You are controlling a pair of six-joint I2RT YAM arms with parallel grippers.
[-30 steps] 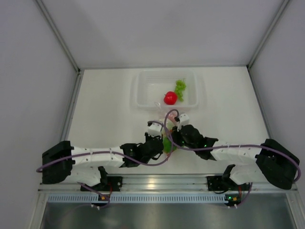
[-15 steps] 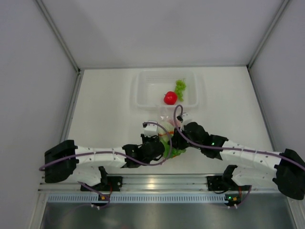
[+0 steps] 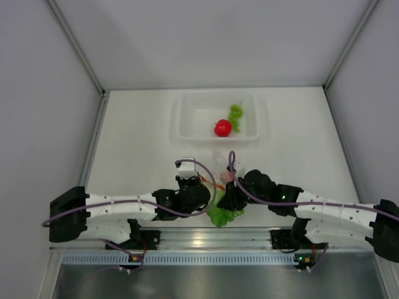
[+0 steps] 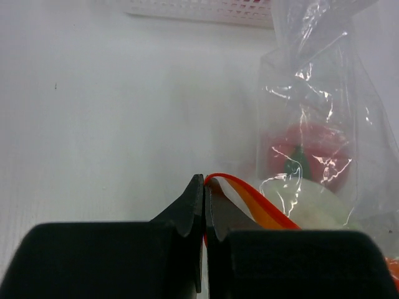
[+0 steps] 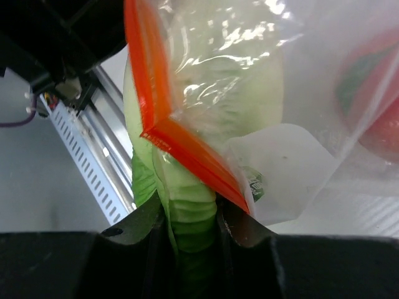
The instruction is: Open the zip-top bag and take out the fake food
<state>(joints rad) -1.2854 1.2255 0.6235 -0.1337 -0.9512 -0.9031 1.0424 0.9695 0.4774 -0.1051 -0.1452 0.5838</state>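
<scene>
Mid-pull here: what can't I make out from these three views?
Top view: the arms' wrists cover the zip-top bag mouth; how wide it gapes is hidden.
Left wrist view: the zip strip, pinched in the left gripper, runs off the lower right edge.
Right wrist view: crinkled film overlaps the lettuce held in the right gripper; whether it is fully out is unclear. The red fruit is cut off at the right edge.

Overhead view: bright, even, diffuse light; white worktop [image 3: 137,143] near overexposed, shadows faint and soft. Metal rail [image 3: 201,239] at near edge shows specular hotspot. Left wrist view: zip-top bag [image 4: 318,124] carries sharp white glints; left gripper [image 4: 204,187] in foreground soft. Right wrist view: film glare, bottom foreground out of focus.
</scene>
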